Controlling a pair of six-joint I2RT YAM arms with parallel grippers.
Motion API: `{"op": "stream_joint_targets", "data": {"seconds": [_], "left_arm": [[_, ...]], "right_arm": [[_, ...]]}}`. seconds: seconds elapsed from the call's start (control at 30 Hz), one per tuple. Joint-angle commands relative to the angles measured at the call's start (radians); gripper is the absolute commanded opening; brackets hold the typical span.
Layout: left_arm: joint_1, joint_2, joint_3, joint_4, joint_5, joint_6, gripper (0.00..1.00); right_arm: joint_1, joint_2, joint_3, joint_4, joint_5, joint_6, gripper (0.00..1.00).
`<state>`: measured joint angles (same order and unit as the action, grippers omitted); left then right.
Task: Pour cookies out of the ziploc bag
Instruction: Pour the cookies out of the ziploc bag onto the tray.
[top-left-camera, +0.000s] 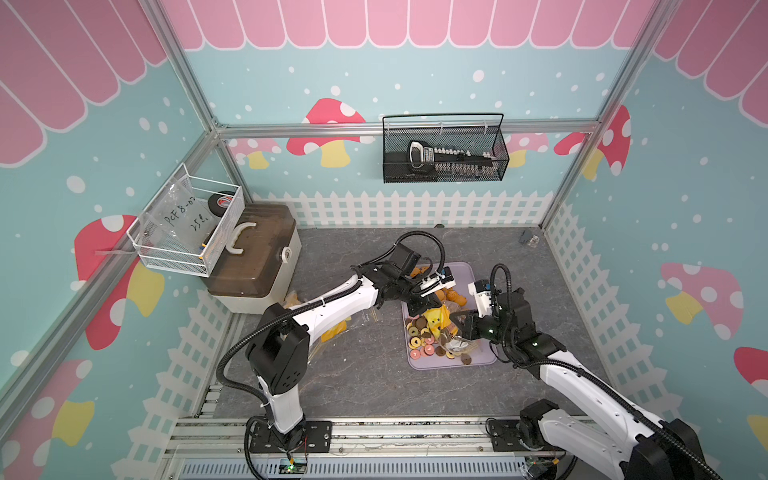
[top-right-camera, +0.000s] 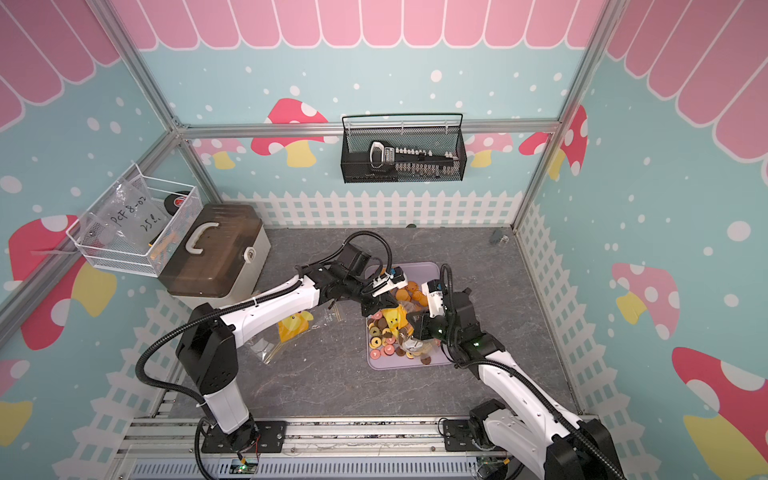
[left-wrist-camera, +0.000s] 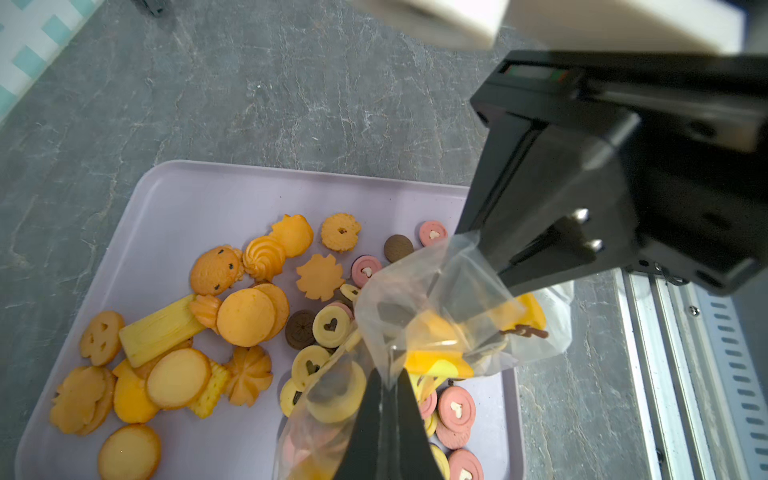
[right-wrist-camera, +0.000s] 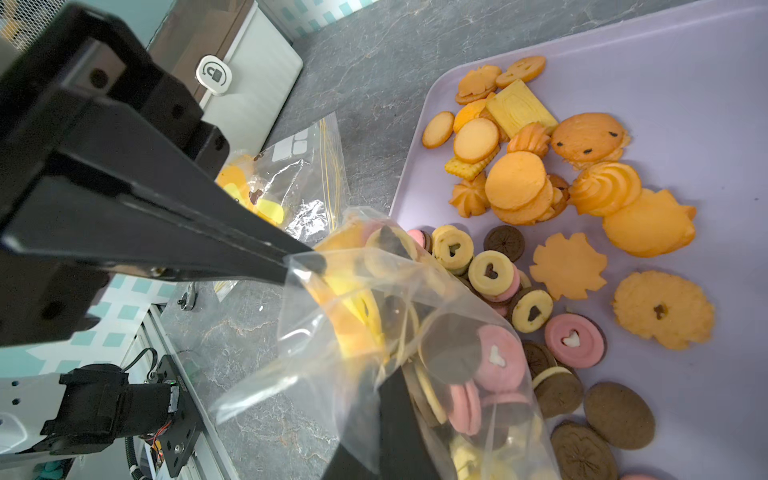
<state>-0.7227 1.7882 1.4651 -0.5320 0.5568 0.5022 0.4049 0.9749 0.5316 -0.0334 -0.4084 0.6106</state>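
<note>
Clear plastic ziploc bag (left-wrist-camera: 436, 316) with yellow print hanging from both tools, above the middle of the lavender plastic tray (left-wrist-camera: 187, 199), right of centre on the grey marbled worktop (top-left-camera: 353, 374). Shut tight on bag film, only plastic between the jaws: left tool (left-wrist-camera: 386, 382). Likewise clamped on another fold of the same bag: right tool (right-wrist-camera: 392, 386). Key relation: tools close together over the middle of the tray, holding the same end of the bag, the rest hanging below them, both touching the bag, so neither nearer. Small coin-sized cookies (left-wrist-camera: 245, 316) mostly out: orange round and flower-edged ones on the tray's far half, brown, pink and yellow ring ones toward the near left corner, right under the bag. A handful of pink, brown and yellow ones (right-wrist-camera: 494, 361) visible through the film in the sagging low part. Mouth direction hard to tell. Probably late in the pour; likely needs one end raised to slide the rest down onto the tray. Also a second clear bag (right-wrist-camera: 291, 178) flat on the worktop beyond the tray's left edge, apart from both tools.
</note>
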Motion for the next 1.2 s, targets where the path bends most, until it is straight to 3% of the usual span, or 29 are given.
{"op": "stream_joint_targets", "data": {"seconds": [0.0, 0.43, 1.17], "left_arm": [[-0.01, -0.044, 0.047, -0.007, -0.017, -0.003, 0.0], [-0.06, -0.058, 0.132, -0.057, -0.111, 0.0, 0.0], [-0.122, 0.005, 0.277, -0.136, -0.161, -0.014, 0.0]], "right_arm": [[-0.007, 0.008, 0.022, 0.006, 0.009, -0.006, 0.0], [-0.026, -0.003, 0.005, -0.02, 0.072, 0.003, 0.0], [-0.076, -0.03, -0.023, -0.092, 0.132, 0.015, 0.0]]}}
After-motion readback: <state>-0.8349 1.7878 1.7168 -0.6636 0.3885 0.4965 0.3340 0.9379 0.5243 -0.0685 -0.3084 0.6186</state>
